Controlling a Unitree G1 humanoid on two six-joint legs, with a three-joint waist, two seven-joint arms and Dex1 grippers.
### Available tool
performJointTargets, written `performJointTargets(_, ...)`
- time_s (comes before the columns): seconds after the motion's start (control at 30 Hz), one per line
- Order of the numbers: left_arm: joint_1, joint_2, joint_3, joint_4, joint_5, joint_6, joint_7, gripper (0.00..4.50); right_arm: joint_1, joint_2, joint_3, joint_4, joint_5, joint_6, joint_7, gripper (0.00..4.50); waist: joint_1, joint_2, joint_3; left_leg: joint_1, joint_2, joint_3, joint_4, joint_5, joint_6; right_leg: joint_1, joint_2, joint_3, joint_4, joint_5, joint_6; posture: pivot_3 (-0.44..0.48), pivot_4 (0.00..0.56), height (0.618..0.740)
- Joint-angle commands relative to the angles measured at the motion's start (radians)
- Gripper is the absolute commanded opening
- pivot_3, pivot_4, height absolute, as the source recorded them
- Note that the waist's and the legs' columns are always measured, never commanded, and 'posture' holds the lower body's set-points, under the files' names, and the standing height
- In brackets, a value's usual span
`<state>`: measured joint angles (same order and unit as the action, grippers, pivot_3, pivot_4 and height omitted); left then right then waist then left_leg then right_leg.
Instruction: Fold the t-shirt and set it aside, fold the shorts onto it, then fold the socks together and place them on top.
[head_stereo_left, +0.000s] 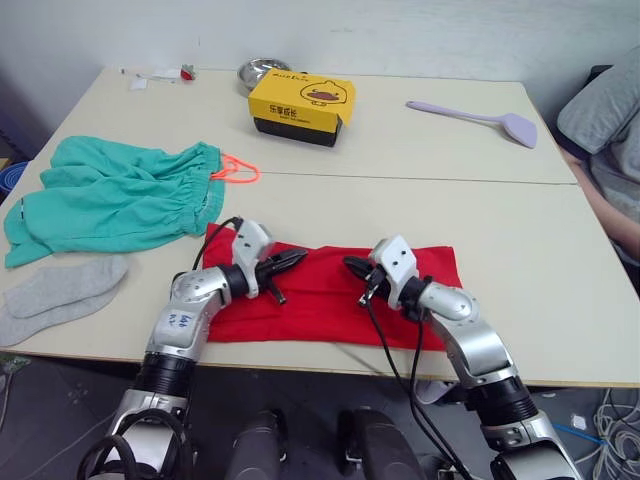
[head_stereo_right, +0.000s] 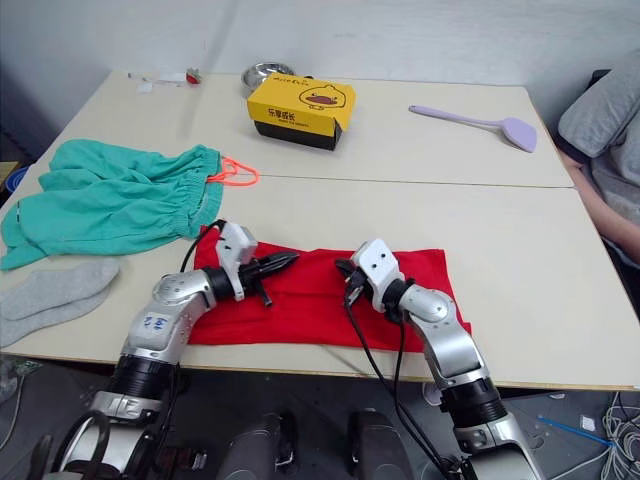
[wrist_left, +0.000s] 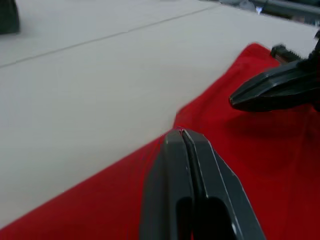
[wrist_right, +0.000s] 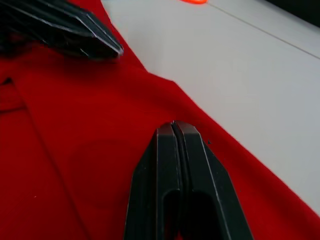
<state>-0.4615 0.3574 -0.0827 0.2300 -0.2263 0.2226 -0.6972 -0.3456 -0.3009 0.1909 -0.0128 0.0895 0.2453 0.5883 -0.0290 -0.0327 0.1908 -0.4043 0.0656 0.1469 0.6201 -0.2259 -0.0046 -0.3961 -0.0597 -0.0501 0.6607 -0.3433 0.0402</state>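
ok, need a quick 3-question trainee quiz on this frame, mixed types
1. True or false: both pincers are shut above the t-shirt.
2. Which lies nearest the socks? A) spatula B) shorts C) yellow box
3. Fill in: the shorts' drawstring is ____.

Key:
1. True: left pincer and right pincer both have their fingers together over the red cloth.
2. B
3. Orange

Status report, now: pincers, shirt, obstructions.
Left pincer and right pincer both shut, empty, tips facing over the t-shirt. T-shirt a flat folded strip at table's near edge. Shorts, socks unfolded to the left. Nothing in the way.
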Motion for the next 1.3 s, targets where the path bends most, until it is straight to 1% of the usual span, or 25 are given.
performJointTargets(0.03, -0.045, -0.022, 0.036, 0.069, 0.044, -0.021, 0.106, 0.03, 0.003, -0.019, -0.035, 0.010, -0.011, -0.006, -0.022, 0.00, 0.000, 0.000, 0.000, 0.000, 0.000, 0.000, 0.000, 0.000, 0.000, 0.000, 0.000, 0.000, 0.000, 0.000, 0.000, 0.000, 0.150, 0.740)
performJointTargets(0.13, -0.059, -0.025, 0.086, 0.129, 0.050, -0.003, 0.186, 0.03, 0.024, -0.065, -0.081, 0.013, 0.000, -0.007, -0.015, 0.00, -0.001, 0.000, 0.000, 0.000, 0.000, -0.001, 0.000, 0.000, 0.001, 0.000, 0.000, 0.000, 0.001, 0.000, 0.000, 0.000, 0.150, 0.740)
performJointTargets(0.33, -0.043, 0.004, 0.128, 0.176, 0.055, 0.007, 0.204, 0.03, 0.075, -0.141, -0.174, 0.005, 0.023, 0.002, -0.009, 0.00, -0.004, 0.000, 0.000, 0.001, 0.000, 0.000, 0.000, 0.000, 0.001, 0.001, 0.000, 0.000, 0.001, 0.000, 0.000, 0.000, 0.150, 0.740)
performJointTargets(0.43, -0.034, 0.029, 0.157, 0.194, 0.064, -0.022, 0.229, 0.03, 0.097, -0.168, -0.233, 0.013, 0.037, 0.006, -0.022, 0.00, -0.008, 0.000, 0.000, 0.002, 0.001, 0.000, -0.001, 0.000, 0.000, 0.001, 0.001, 0.000, 0.002, 0.000, 0.000, 0.000, 0.150, 0.740)
performJointTargets(0.57, -0.033, 0.062, 0.224, 0.237, 0.059, -0.117, 0.288, 0.03, 0.119, -0.200, -0.295, 0.043, 0.047, -0.013, -0.031, 0.00, -0.016, 0.000, 0.000, 0.004, 0.001, 0.000, -0.002, 0.000, 0.001, 0.001, 0.001, 0.000, 0.002, 0.000, 0.000, 0.000, 0.150, 0.740)
performJointTargets(0.67, -0.033, 0.081, 0.276, 0.265, 0.040, -0.176, 0.304, 0.03, 0.124, -0.205, -0.334, 0.073, 0.057, -0.024, -0.043, 0.00, -0.016, 0.000, 0.000, 0.004, 0.001, 0.000, -0.003, 0.000, 0.000, 0.001, 0.001, 0.000, 0.002, 0.000, 0.000, 0.000, 0.150, 0.740)
performJointTargets(0.8, -0.011, 0.102, 0.316, 0.232, -0.005, -0.221, 0.237, 0.03, 0.124, -0.203, -0.374, 0.089, 0.097, -0.049, -0.022, 0.00, -0.014, 0.000, 0.000, 0.003, 0.001, 0.000, -0.003, 0.000, 0.000, 0.001, 0.000, 0.000, 0.000, 0.000, 0.000, 0.000, 0.150, 0.740)
performJointTargets(0.87, 0.011, 0.109, 0.325, 0.181, -0.049, -0.224, 0.161, 0.03, 0.131, -0.190, -0.400, 0.064, 0.178, -0.046, 0.033, 0.00, -0.012, 0.000, 0.000, 0.002, 0.000, 0.000, -0.003, 0.001, 0.000, 0.001, 0.000, 0.000, 0.000, 0.000, 0.000, 0.000, 0.150, 0.740)
performJointTargets(0.9, 0.036, 0.121, 0.328, 0.131, -0.084, -0.213, 0.102, 0.03, 0.137, -0.190, -0.420, 0.037, 0.240, -0.016, 0.070, 0.00, -0.011, 0.000, 0.000, 0.002, 0.000, 0.000, -0.003, 0.000, 0.000, 0.001, 0.000, 0.000, -0.001, 0.000, 0.000, 0.000, 0.150, 0.740)
performJointTargets(0.97, 0.086, 0.158, 0.326, 0.041, -0.133, -0.175, 0.003, 0.03, 0.141, -0.202, -0.462, 0.002, 0.320, 0.051, 0.089, 0.00, -0.012, 0.000, 0.000, 0.001, 0.001, 0.000, -0.004, 0.000, 0.000, 0.000, 0.000, 0.000, -0.002, 0.000, 0.000, 0.000, 0.150, 0.740)
performJointTargets(1.0, 0.128, 0.195, 0.326, -0.033, -0.178, -0.149, -0.083, 0.03, 0.144, -0.249, -0.458, -0.011, 0.332, 0.096, 0.126, 0.00, -0.014, 0.000, 0.000, 0.001, 0.001, 0.000, -0.005, 0.000, -0.001, 0.000, 0.000, 0.000, -0.002, 0.000, 0.000, 0.000, 0.150, 0.740)
performJointTargets(1.03, 0.162, 0.228, 0.332, -0.097, -0.224, -0.122, -0.155, 0.42, 0.136, -0.286, -0.461, -0.014, 0.343, 0.141, 0.142, 0.37, -0.015, 0.000, 0.000, 0.001, 0.001, 0.001, -0.005, 0.000, -0.001, 0.000, 0.001, 0.000, -0.002, 0.000, 0.000, 0.000, 0.150, 0.740)
performJointTargets(1.07, 0.186, 0.250, 0.337, -0.141, -0.257, -0.103, -0.201, 0.60, 0.130, -0.312, -0.462, -0.016, 0.352, 0.172, 0.153, 0.58, -0.015, 0.000, 0.000, 0.001, 0.001, 0.001, -0.006, 0.000, -0.001, -0.001, 0.000, 0.000, -0.002, 0.000, 0.000, 0.000, 0.150, 0.740)
performJointTargets(1.1, 0.218, 0.287, 0.345, -0.187, -0.290, -0.082, -0.258, 0.94, 0.107, -0.352, -0.459, -0.014, 0.370, 0.219, 0.181, 0.91, -0.015, 0.000, 0.000, 0.001, 0.001, 0.001, -0.006, 0.000, -0.001, -0.001, 0.000, 0.000, -0.003, 0.000, 0.000, 0.000, 0.150, 0.740)
performJointTargets(1.13, 0.237, 0.310, 0.350, -0.215, -0.308, -0.067, -0.286, 1.24, 0.091, -0.376, -0.459, -0.012, 0.385, 0.250, 0.198, 1.27, -0.015, 0.000, 0.001, 0.001, 0.001, 0.000, -0.006, 0.000, -0.001, -0.001, 0.000, 0.000, -0.003, 0.000, -0.001, 0.000, 0.150, 0.740)
performJointTargets(1.2, 0.303, 0.367, 0.351, -0.260, -0.324, -0.070, -0.375, 1.92, 0.034, -0.452, -0.419, 0.022, 0.393, 0.322, 0.273, 2.02, -0.020, 0.002, 0.001, 0.002, 0.000, 0.000, -0.007, -0.002, -0.002, 0.000, -0.001, 0.000, -0.003, 0.000, -0.001, 0.000, 0.150, 0.740)
performJointTargets(1.3, 0.370, 0.385, 0.352, -0.321, -0.353, -0.053, -0.428, 2.84, -0.047, -0.508, -0.348, 0.087, 0.366, 0.365, 0.351, 3.04, -0.027, 0.003, 0.002, 0.003, 0.000, 0.000, -0.007, -0.004, 0.000, 0.000, -0.001, 0.000, -0.003, 0.000, -0.003, 0.000, 0.150, 0.740)
